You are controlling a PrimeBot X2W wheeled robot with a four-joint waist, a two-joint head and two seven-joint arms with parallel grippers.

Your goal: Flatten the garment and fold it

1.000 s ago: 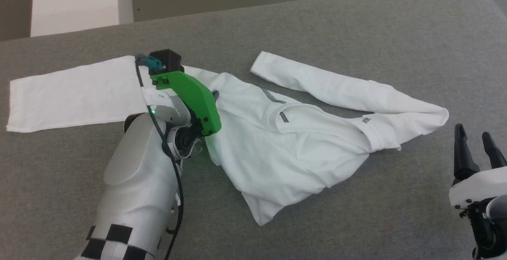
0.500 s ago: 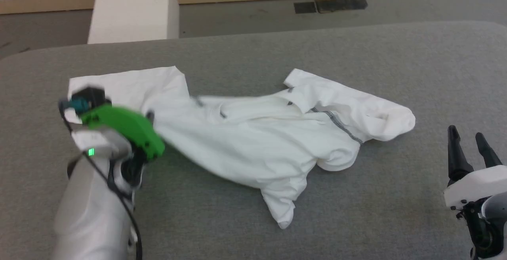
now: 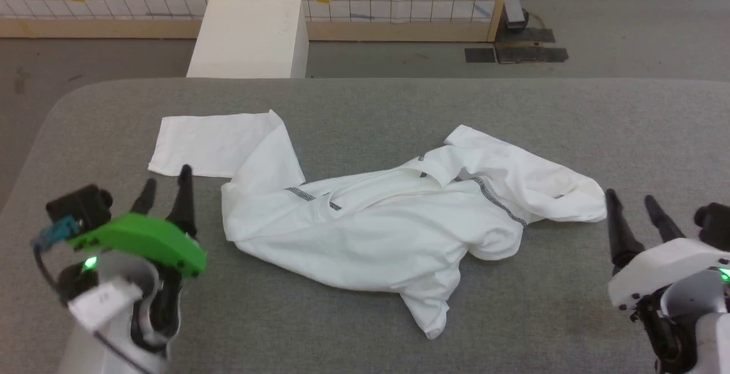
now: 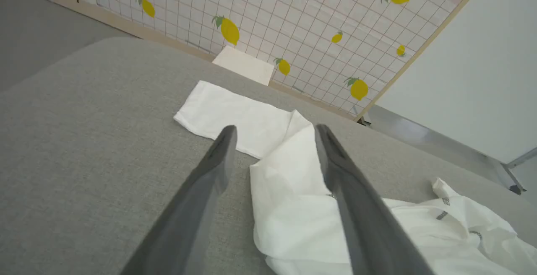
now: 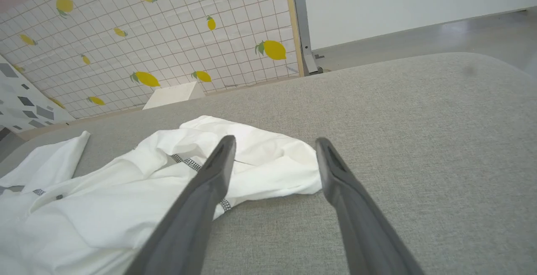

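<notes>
Flattening step: shirt bunched on table.
We had left pincer and right pincer apart, empty, flanking it; next likely needs sleeve grabs, pulling outward.

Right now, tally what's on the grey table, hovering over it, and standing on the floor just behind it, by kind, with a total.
White long-sleeved shirt, crumpled on the table: 1
Pincers, both open: 2 (left pincer, right pincer)
White box behind the table: 1
Total: 4
</notes>
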